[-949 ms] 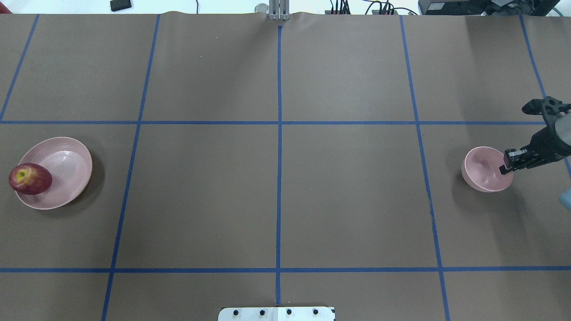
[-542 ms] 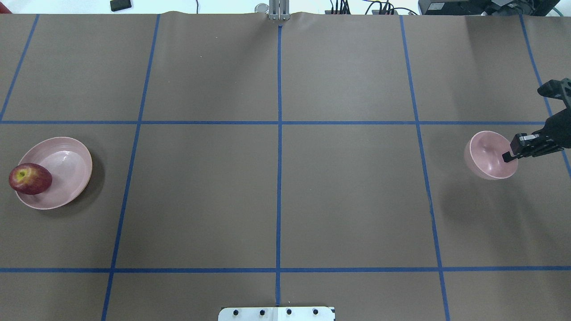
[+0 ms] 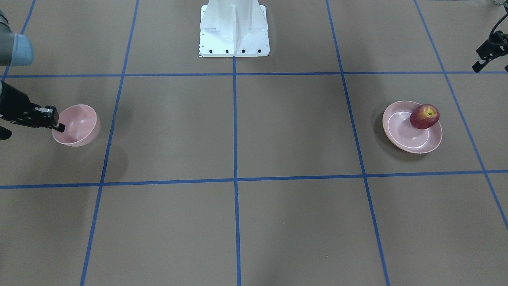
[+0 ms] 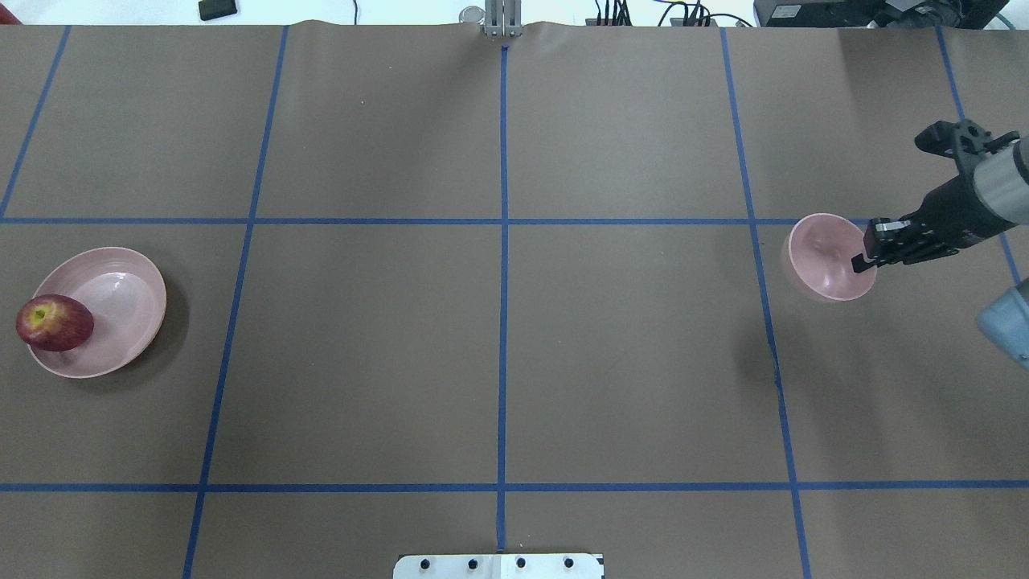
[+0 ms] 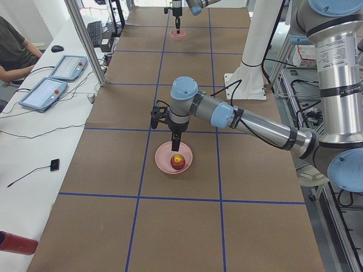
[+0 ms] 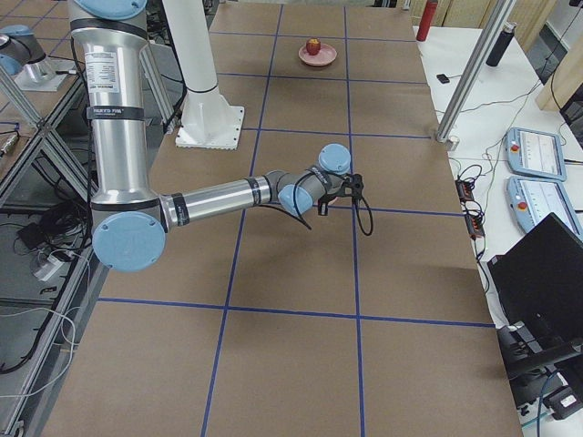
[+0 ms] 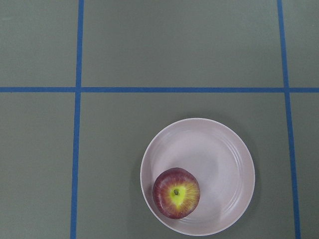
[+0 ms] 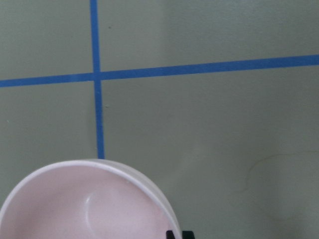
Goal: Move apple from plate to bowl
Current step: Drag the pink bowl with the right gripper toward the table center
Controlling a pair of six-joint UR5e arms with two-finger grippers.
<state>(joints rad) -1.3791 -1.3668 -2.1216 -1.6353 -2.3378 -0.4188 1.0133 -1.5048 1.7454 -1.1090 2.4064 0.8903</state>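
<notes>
Judging progress: the transfer is not yet made. The apple (image 4: 55, 322) is on the plate (image 4: 129, 293) and the bowl (image 4: 824, 257) holds nothing. The two are well apart, at opposite ends of the table (image 4: 498, 362), so the whole carry remains.

Entries run along the table from its left end, near to far.

Near, left edge, about midway between the front and back edges:
- Plate sits flat on the table.
- Apple rests on the plate's outer side, up against the rim toward the left edge, stem hollow and yellow patch facing up. The rest of the plate is bare.
- Left gripper (image 5: 175, 147) hangs above the plate, pointing down, well clear of the apple. Its jaws stand wide open. The left wrist view looks straight down on plate and apple and shows no fingers.

Far, right edge:
- Right gripper (image 4: 862, 262) is clamped on the bowl's rim, on the side toward the right edge, with one finger inside the wall and one outside.
- Bowl is tilted a little, its mouth up and its inside bare.
- Bowl's shadow (image 4: 756, 362) falls well clear of it on the paper, so I judge the bowl to be held up off the table.

Left to do, as a judgement: bring bowl and apple within reach of one another, grasp the apple, lift it off the plate and set it in the bowl. The apple is nearly as wide as the bowl, so placement needs to be well centred.
</notes>
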